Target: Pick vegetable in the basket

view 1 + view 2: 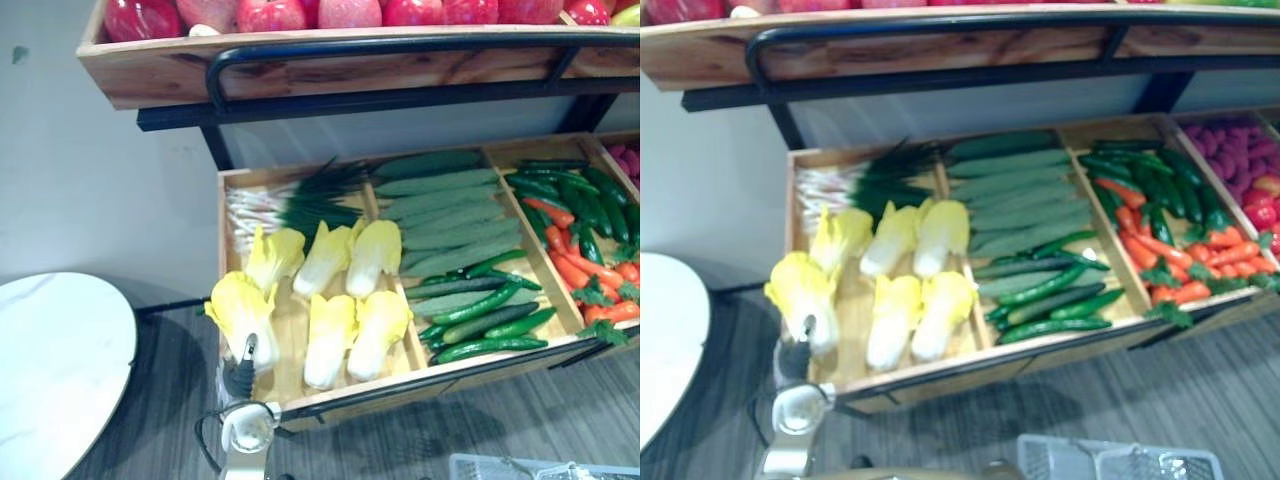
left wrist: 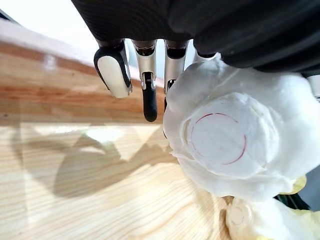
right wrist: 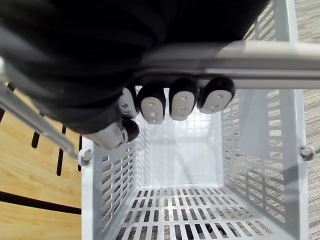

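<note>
**Left hand** [image 2: 148, 100] reaches into the front left compartment of the partitioned wooden display tray [image 2: 75, 210]. Its fingers are slightly spread, with the dark tips pointing toward the tray's wooden wall.

The cut white base of a pale yellow-and-white leafy cabbage head [image 2: 235, 135] is held in those fingers, under the hand's dark cover. The fingers are curled round it. A second head of the same kind [image 2: 260, 220] touches the first on the side away from the fingertips. Further yellow-white heads [image 1: 350, 290] lie in the same compartment, beyond and to the right of the hand.

- **Behind the heads:** a bunch of green onions with white stalks [image 1: 290, 205].
- **Progressively farther right of the hand:** long pale green gourds [image 1: 450, 215], dark green cucumbers [image 1: 485, 315], glossy green peppers [image 1: 575, 195] and orange carrots with green tops [image 1: 585, 275].
- **On the wooden shelf above:** red apples [image 1: 270, 14].

**Right hand** [image 3: 152, 104] is low and well to the right of the left hand. Its fingers are curled round the grey tubular handle [image 3: 250, 52] of a white slotted plastic basket [image 3: 250, 150], which hangs below the hand over the grey plank floor [image 1: 480, 420].
</note>
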